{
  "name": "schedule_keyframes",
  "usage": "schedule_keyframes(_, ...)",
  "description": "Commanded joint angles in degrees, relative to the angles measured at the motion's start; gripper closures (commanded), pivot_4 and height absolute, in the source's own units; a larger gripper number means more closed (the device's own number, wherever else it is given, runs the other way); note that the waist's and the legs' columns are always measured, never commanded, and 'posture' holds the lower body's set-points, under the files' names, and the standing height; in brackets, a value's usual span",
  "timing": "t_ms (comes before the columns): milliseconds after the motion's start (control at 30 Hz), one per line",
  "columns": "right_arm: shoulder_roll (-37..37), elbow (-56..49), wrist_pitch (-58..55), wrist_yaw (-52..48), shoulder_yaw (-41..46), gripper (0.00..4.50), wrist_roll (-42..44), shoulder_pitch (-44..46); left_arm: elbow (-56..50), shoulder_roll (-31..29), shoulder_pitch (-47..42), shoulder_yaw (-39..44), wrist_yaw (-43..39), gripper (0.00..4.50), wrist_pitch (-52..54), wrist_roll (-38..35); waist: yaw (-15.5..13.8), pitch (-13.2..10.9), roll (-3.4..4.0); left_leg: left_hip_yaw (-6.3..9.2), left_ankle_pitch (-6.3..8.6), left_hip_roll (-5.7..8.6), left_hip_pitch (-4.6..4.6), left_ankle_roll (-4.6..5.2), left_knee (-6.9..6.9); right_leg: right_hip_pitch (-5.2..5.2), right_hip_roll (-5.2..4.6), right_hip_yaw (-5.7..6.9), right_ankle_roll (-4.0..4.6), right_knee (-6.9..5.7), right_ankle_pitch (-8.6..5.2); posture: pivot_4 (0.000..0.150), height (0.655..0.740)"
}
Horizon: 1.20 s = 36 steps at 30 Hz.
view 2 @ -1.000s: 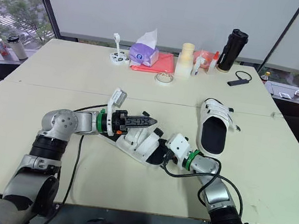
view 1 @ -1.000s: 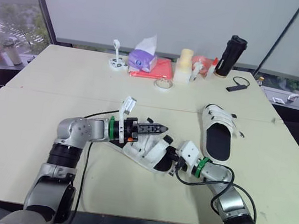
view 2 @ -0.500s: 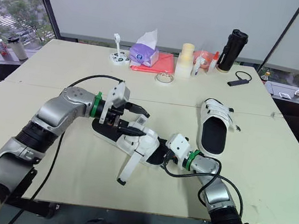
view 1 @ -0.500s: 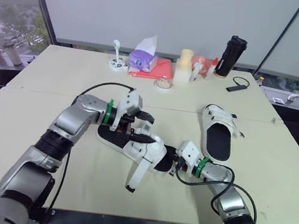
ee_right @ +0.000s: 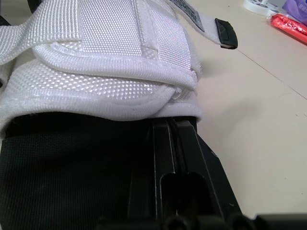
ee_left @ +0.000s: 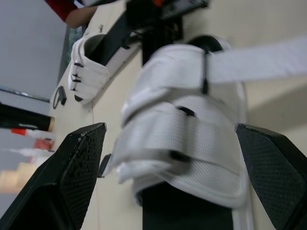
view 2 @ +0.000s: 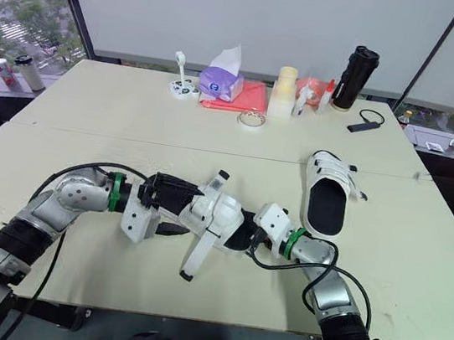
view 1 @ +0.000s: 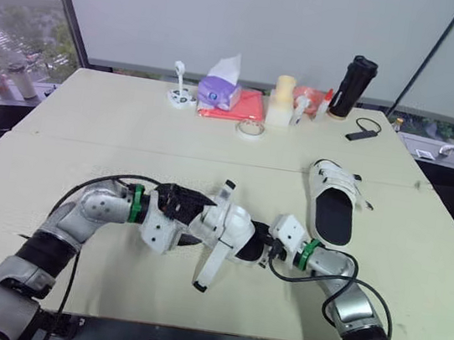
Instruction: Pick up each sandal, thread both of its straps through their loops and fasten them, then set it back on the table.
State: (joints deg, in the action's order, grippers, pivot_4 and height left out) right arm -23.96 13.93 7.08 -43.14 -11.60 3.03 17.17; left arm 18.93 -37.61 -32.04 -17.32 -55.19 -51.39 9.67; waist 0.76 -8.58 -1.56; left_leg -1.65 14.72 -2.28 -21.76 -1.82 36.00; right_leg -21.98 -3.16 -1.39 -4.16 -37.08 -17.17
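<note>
Movement first: half a second back the left arm reached over the near sandal from the far side, and it has now dropped low along the table and comes at the shoe from the robot's left; the left gripper points at the upper with its fingers spread wide and nothing between them; the sandal sits just ahead of that opening, close but, as far as I can see, not gripped; the long strap hangs loose toward the table's front edge, and a shorter strap end sticks up, so I'd judge the threading on this shoe is not done and the arm is lining up a fresh grasp; the right gripper has kept its place at the sandal's other end, fingers pressed together and tucked under the white upper on the black footbed; the sandal lies near the middle of the front edge, between the two grippers; the second sandal rests apart, toward the table's right edge
</note>
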Motion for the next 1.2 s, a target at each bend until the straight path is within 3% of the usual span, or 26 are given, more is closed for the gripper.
schedule_keyframes(33,-0.04,6.3,-2.4,-0.24,-2.09,4.5,-2.94,-1.63,3.25,0.94,-0.12,0.36,7.35,0.03,-10.08,7.17,0.04,0.01,0.0,-0.01,0.0,0.0,0.01,0.0,0.0,0.01,-0.02,0.01,0.0,0.0,0.0,0.15,0.74)
schedule_keyframes(300,-0.3,6.29,-2.29,-0.46,-1.94,4.5,-2.93,-1.31,11.23,3.18,-1.71,1.21,24.52,0.03,-25.62,25.54,0.23,0.01,0.0,-0.05,0.0,0.0,0.05,0.0,-0.04,0.01,-0.03,0.01,-0.03,-0.02,0.02,0.15,0.74)
schedule_keyframes(533,-0.58,5.41,-2.78,-0.24,-1.53,4.5,-2.75,-2.11,11.04,4.47,-2.13,1.35,35.55,0.03,-31.82,34.69,0.14,0.03,-0.01,-0.08,0.0,-0.01,0.07,0.0,-0.05,0.03,-0.06,0.03,-0.03,-0.02,0.02,0.15,0.74)
schedule_keyframes(733,-0.25,5.88,-3.06,0.11,-1.47,4.5,-2.81,-1.71,11.81,6.13,-3.68,-1.26,40.97,0.03,-30.58,39.85,0.06,0.04,-0.01,-0.1,0.0,-0.02,0.12,0.0,-0.05,0.11,-0.07,0.06,-0.04,-0.01,0.02,0.15,0.74)
schedule_keyframes(833,-0.23,5.88,-3.0,0.06,-1.63,4.5,-2.88,-1.75,13.01,6.12,-4.71,-2.89,42.85,0.86,-29.8,41.78,0.1,0.04,-0.01,-0.11,0.0,-0.02,0.18,0.0,-0.05,0.17,-0.07,0.08,-0.04,-0.01,0.02,0.15,0.74)
schedule_keyframes(1067,0.06,6.7,-2.86,0.39,-1.74,4.5,-2.94,-1.06,12.73,6.69,-5.92,-4.98,47.2,4.44,-27.6,42.49,0.1,0.04,-0.01,-0.14,0.0,-0.02,0.24,0.01,-0.05,0.23,-0.06,0.09,-0.05,-0.02,0.02,0.15,0.74)
schedule_keyframes(1200,-0.03,6.98,-2.69,0.31,-1.8,4.5,-2.98,-1.11,12.14,6.04,-5.5,-4.27,47.82,4.44,-26.08,36.66,0.16,0.04,-0.01,-0.14,0.0,-0.02,0.26,0.01,-0.05,0.24,-0.06,0.1,-0.05,-0.02,0.02,0.15,0.74)
